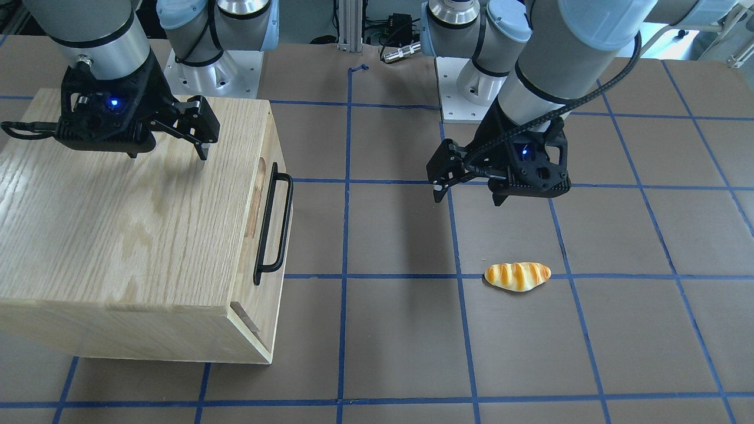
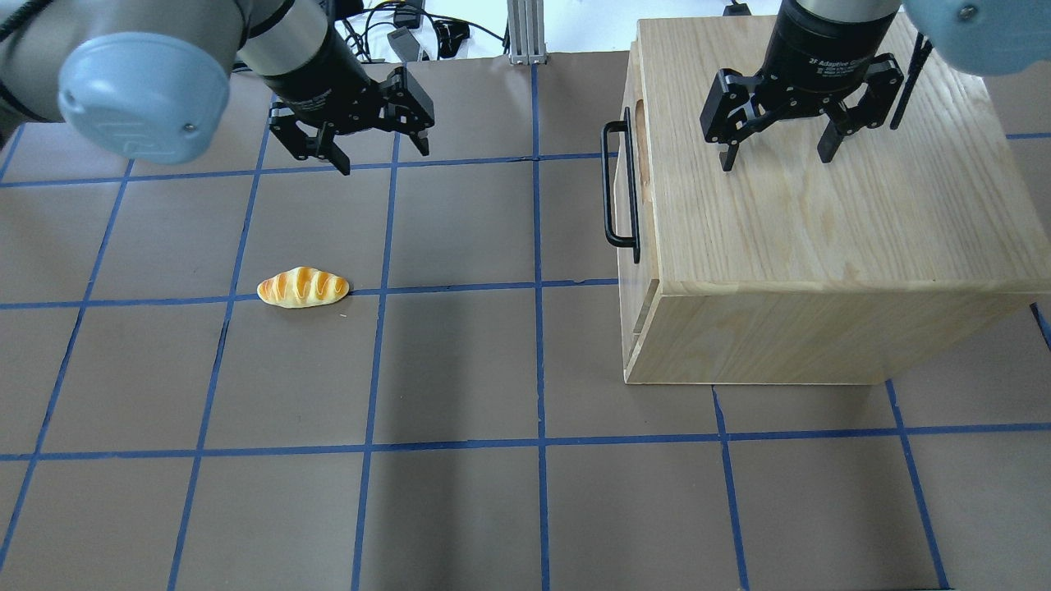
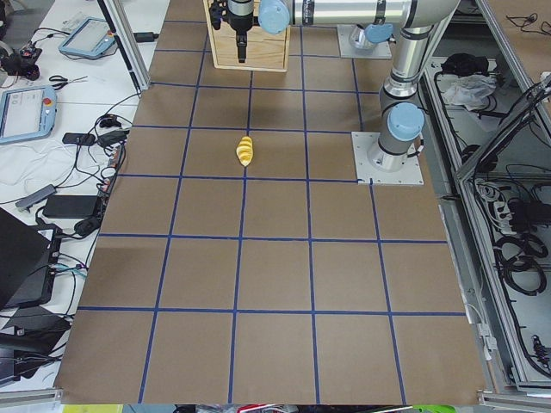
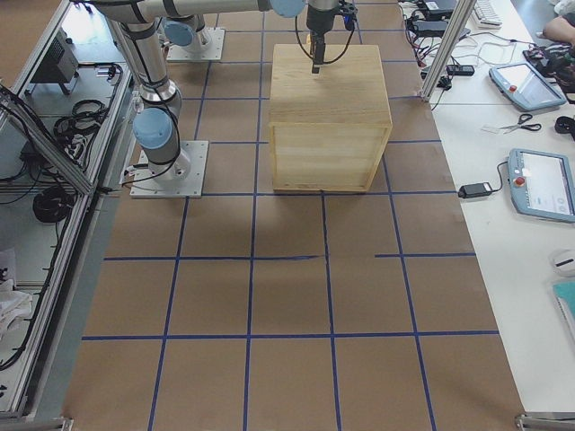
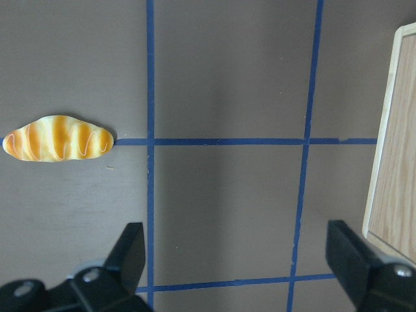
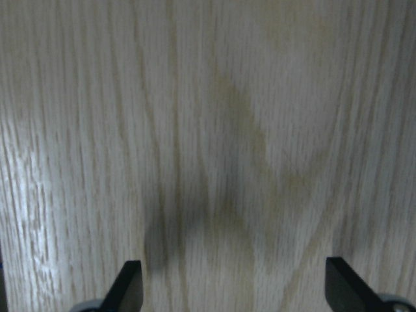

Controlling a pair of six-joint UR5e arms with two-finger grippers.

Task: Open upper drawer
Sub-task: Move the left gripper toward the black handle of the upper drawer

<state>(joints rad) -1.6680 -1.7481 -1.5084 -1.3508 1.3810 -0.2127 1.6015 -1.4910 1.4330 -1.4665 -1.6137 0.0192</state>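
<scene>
Brown matting covers the table (image 2: 460,369), ruled into big squares by blue tape lines (image 2: 538,246). From the overhead camera, the black two-finger left gripper (image 2: 384,159) hangs at the upper left over bare table. Its fingertips point down and its jaws are spread wide with nothing between them. Its own wrist camera shows the two fingers (image 5: 130,253) far apart at the bottom corners of the frame, over tape and matting. Below it and a little further left, a small golden bread roll with pale stripes (image 2: 303,287) lies flat on its own. One end touches a tape line, and it is well apart from the gripper. Right of centre stands the oak-grain cabinet box (image 2: 821,222), its front turned toward the roll. The wide pale-wood upper drawer (image 1: 272,141) sits at the top of that front, its panel flush with the box so far as I can see. It has an oblong notch (image 2: 643,152) and a long black metal bar handle (image 2: 608,180) standing off it, apart from both grippers. At the upper right the black right gripper (image 2: 776,160) is over the box's top, back from the front edge, jaws likewise wide and empty. Its wrist camera shows only wood grain between the fingers (image 6: 127,289). Whether the tips touch the wood I cannot tell.
</scene>
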